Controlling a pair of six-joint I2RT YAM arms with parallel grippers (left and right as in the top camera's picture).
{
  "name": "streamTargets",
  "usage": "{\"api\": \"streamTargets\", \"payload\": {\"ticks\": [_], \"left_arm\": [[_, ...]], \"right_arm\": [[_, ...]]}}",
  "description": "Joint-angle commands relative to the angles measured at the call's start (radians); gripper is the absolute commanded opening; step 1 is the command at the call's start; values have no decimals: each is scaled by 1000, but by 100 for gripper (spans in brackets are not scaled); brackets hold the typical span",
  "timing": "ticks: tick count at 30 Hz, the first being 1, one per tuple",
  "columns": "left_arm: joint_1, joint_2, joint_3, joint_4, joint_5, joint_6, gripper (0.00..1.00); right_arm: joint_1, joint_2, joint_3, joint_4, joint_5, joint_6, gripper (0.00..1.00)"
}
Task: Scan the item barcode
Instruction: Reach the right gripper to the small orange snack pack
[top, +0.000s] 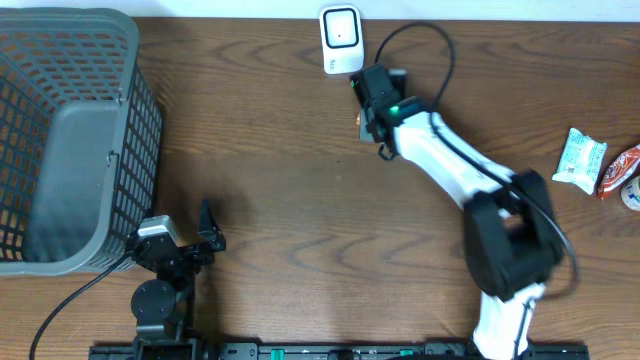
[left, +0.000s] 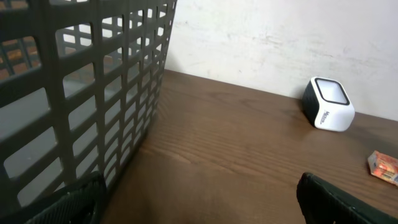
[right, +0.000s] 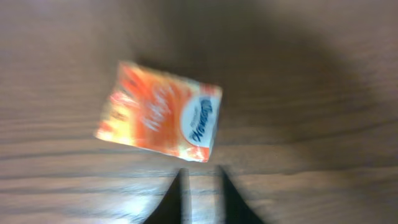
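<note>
The orange packet (right: 158, 112) lies flat on the surface (top: 280, 200), just ahead of your right pincer's (right: 202, 175) tips and a little to their left. Nothing is touching or holding it. That pincer's jaws are only slightly parted, with bare wood showing between them. The wrist view is blurred, so you cannot read any barcode on the face that is up. It may well be on the underside.

The white scanner (top: 340, 38) stands just beyond the right pincer, close to the wall.

What could go wrong:
- The packet is a thick little block that stands up from the wood. Jaws this narrow could skid over it or push it away rather than get around an edge.
- If you lift it by a corner, it may tilt or turn the wrong face to the scanner, so nothing registers.
- The pincer and its cable are close to the scanner, so a wide swing could knock it.

Your left pincer (left: 199, 202) is spread wide and empty, well away, with the grey basket (top: 70, 130) close on its left.
</note>
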Motion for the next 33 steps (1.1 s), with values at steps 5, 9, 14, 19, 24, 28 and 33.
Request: {"api": "streamTargets", "payload": {"ticks": [5, 9, 14, 19, 24, 28, 33], "left_arm": [[-2, -6, -32, -16, -5, 13, 98], [-2, -6, -32, -16, -5, 13, 98], [-2, -6, -32, -16, -5, 13, 98], [-2, -6, -32, -16, -5, 13, 98], [-2, -6, -32, -16, -5, 13, 98], [-2, -6, -32, -16, -5, 13, 98], [-2, -6, -32, -16, -5, 13, 98]], "right_arm": [[-5, -188, 11, -17, -139, 84, 88], [-25, -127, 10, -66, -140, 177, 99], [-65, 2, 10, 23, -162, 190, 99], [-110, 98, 10, 124, -229, 190, 99], [-130, 140, 10, 203, -261, 191, 99], [-126, 146, 10, 240, -278, 190, 99], [-121, 179, 10, 265, -273, 174, 99]]}}
